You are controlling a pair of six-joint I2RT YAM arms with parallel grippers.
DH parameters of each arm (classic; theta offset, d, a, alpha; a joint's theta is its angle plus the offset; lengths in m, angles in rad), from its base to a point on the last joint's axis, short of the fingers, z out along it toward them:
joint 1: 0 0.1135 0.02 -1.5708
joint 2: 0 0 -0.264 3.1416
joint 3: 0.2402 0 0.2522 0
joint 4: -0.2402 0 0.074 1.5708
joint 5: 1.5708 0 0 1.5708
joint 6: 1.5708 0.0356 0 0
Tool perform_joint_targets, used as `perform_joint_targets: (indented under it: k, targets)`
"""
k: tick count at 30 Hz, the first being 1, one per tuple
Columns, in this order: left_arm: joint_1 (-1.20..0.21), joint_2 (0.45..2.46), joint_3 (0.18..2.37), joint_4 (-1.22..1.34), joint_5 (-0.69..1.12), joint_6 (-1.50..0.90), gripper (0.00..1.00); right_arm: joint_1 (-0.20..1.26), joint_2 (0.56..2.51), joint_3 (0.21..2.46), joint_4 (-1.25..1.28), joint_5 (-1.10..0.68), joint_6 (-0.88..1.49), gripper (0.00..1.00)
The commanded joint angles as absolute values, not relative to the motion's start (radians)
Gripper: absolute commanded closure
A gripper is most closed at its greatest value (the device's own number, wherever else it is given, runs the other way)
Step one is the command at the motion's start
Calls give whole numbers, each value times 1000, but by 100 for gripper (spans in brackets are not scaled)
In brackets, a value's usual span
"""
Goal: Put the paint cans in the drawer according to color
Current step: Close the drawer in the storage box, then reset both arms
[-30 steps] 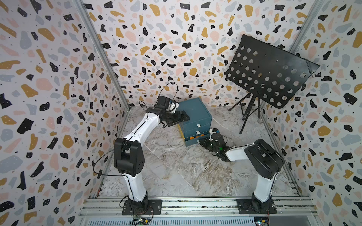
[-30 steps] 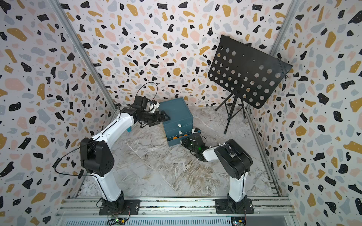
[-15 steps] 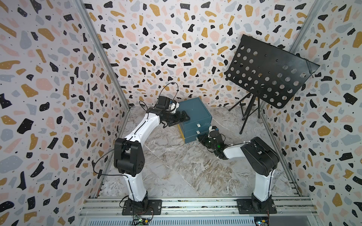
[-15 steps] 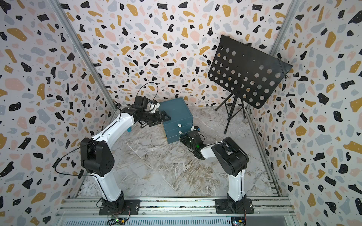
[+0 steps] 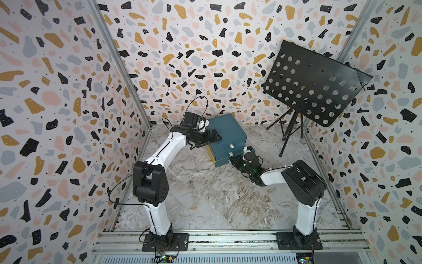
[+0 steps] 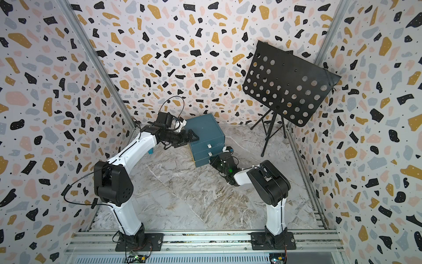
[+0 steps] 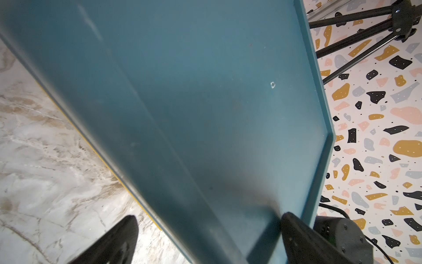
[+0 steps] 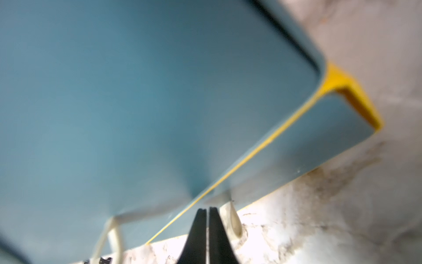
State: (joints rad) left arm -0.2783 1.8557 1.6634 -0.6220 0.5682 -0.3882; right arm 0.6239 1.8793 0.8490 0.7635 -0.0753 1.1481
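Note:
The teal drawer box [image 5: 228, 130] [image 6: 205, 130] stands at the back of the floor with all three drawers pushed in. No paint cans show in any view. My left gripper [image 5: 214, 136] [image 6: 193, 137] is open at the box's upper near-left corner. In the left wrist view, the gripper [image 7: 209, 217] has one finger over the box top [image 7: 182, 91] and the other beside the side wall. My right gripper [image 5: 233, 160] [image 8: 207, 209] is low against the bottom drawer front [image 8: 296, 141]. Its jaws are shut but for a hairline slit, holding nothing. A white pull tab [image 8: 235, 219] lies just beside them.
A black perforated music stand [image 5: 317, 84] on a tripod [image 5: 290, 134] stands at the back right. A small cyan block [image 6: 150, 151] lies on the marble floor behind my left arm. Speckled walls close three sides; a metal rail [image 5: 228, 240] runs along the front.
A second ago the bottom drawer stood pulled out with orange-topped cans showing. My right gripper has moved toward the box and the drawer is now in. The left arm has not moved.

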Motion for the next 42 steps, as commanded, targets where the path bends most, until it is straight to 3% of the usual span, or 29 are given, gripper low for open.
perform_joint_targets:
  k: [1,5,13,19,24,28,34,40,42]
  targets:
    - [-290,1893,1644,-696,517,-356,0,624,1722,816,741,-34,1072,68]
    - [-290,1883,1636,-660,587,-354,0,624,1537,770,572,10,974,48]
    - [-291,1735,1583,-584,511,-294,0,624,1110,746,60,183,668,34]
    - [-291,1478,1332,-342,270,-246,0,623,870,698,-147,380,388,26]
    - [-291,1285,1060,-171,-69,-216,0,623,714,627,-220,554,296,0]
    - [-291,1140,790,6,-211,-80,0,623,638,549,-195,623,211,0]
    - [-294,956,320,401,-500,-63,0,623,642,467,-110,662,95,0]
    - [-294,1031,164,715,-595,-48,0,618,713,435,21,701,4,0]
    - [-293,1058,180,715,-556,-29,0,604,748,437,45,723,-7,0]
